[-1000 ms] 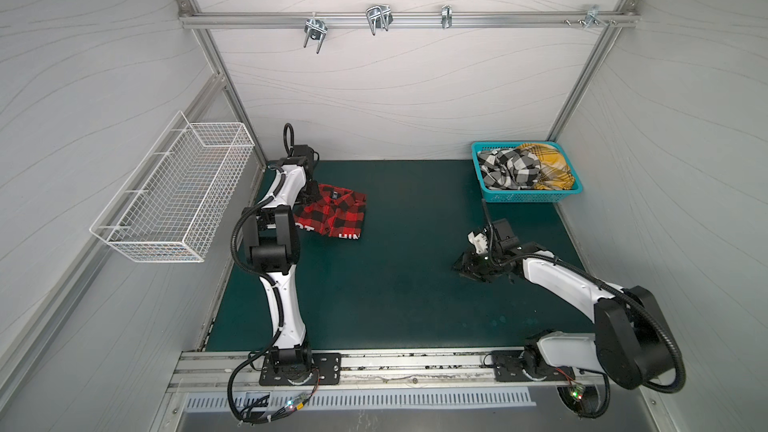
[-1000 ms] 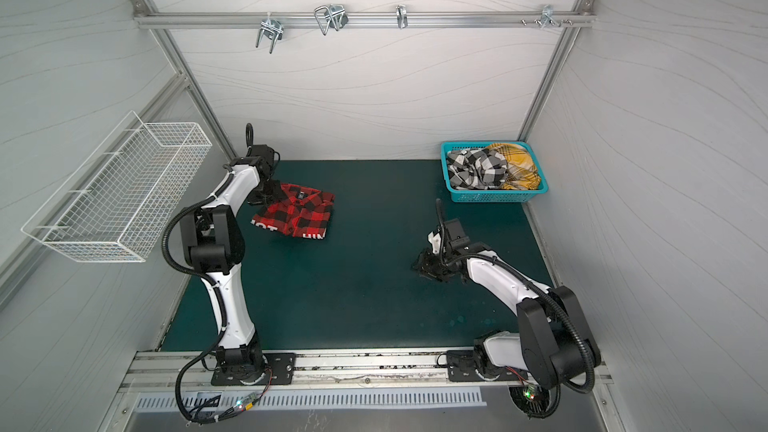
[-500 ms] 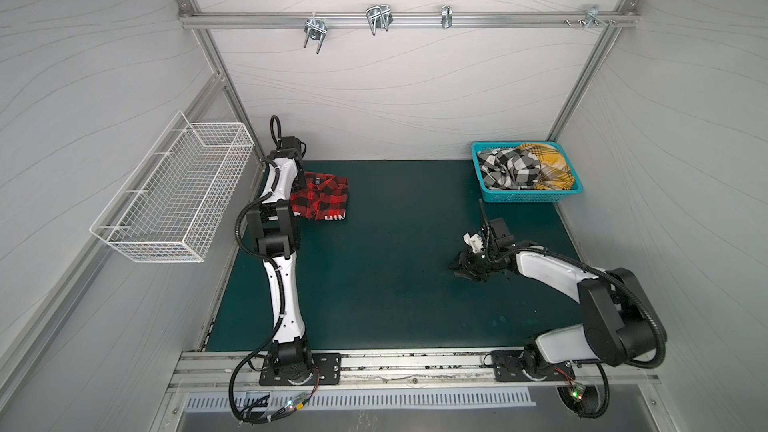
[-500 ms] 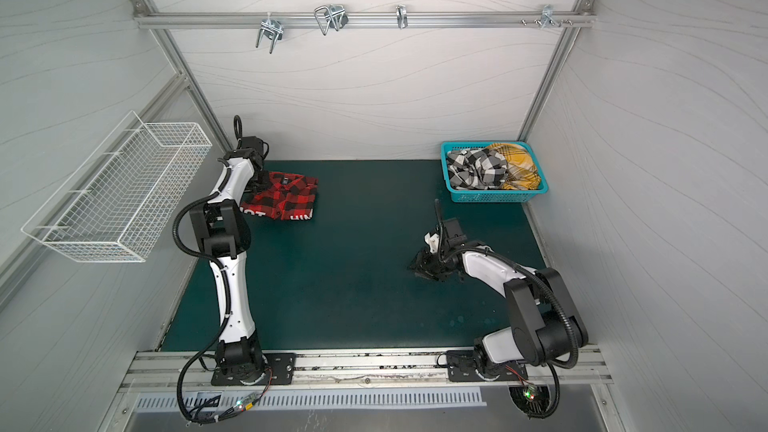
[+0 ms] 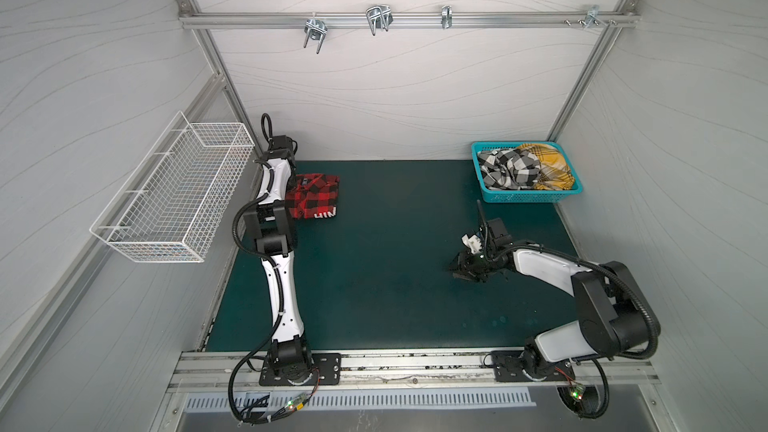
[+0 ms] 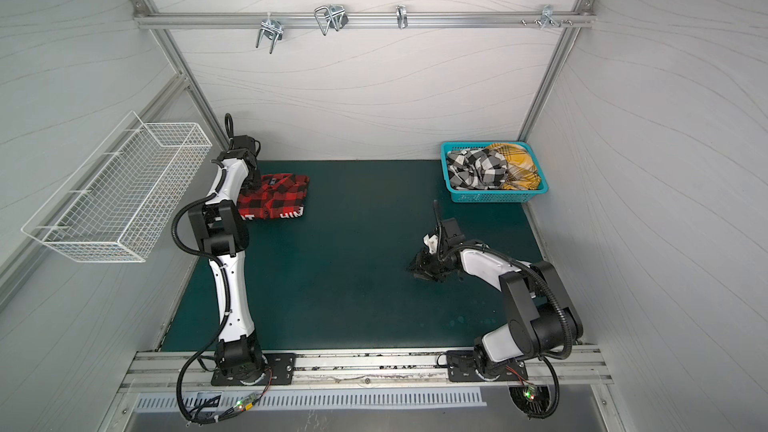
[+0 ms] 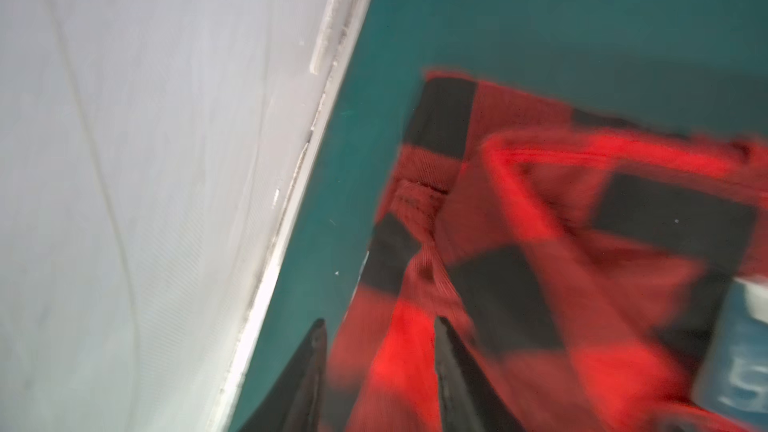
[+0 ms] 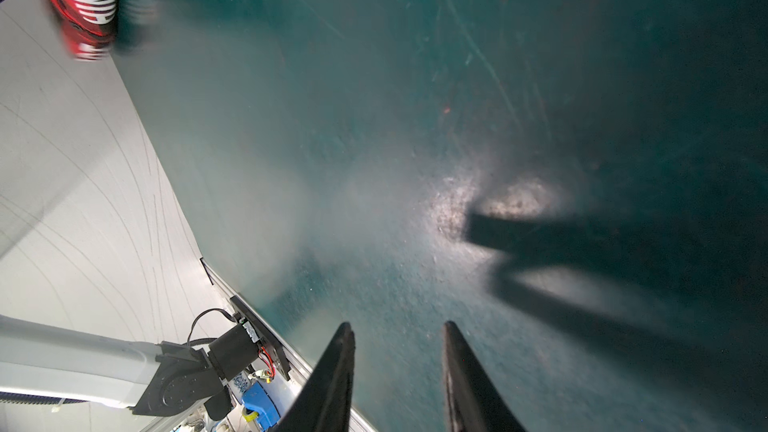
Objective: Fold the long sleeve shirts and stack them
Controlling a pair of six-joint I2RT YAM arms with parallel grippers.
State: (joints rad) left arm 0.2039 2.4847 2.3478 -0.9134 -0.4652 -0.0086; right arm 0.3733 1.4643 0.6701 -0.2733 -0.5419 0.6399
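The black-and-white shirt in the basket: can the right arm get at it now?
Probably yes. The black-and-white shirt lies uncovered in the turquoise basket, and the right gripper, open and empty, has only bare mat before it.

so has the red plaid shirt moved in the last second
yes, the red plaid shirt has slid back and left, closer to the wire basket and the back wall

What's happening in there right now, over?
Left gripper open over red plaid shirt. Right gripper open, empty, above mat. Black-and-white check shirt, yellow plaid shirt in turquoise basket. Path clear.
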